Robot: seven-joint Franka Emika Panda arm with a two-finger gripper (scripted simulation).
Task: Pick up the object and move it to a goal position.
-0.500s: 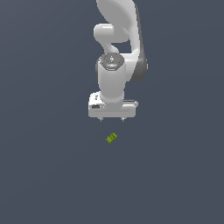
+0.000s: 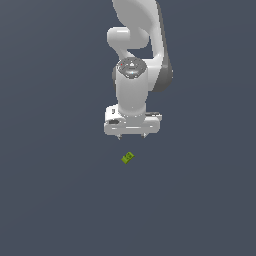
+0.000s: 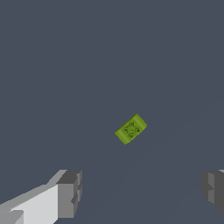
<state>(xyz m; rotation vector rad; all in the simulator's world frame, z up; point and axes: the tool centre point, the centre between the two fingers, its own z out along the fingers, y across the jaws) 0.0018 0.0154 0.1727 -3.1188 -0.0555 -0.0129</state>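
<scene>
Though jaws wide, object (image 3: 131, 129) apart.

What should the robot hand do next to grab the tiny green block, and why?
Probably slide over a little until it sits straight above the green block, then go down. The gripper is open, its jaws set wide apart, and empty. In the wrist view the block lies on the floor ahead of the fingers, not between them, so closing now would catch nothing.
</scene>
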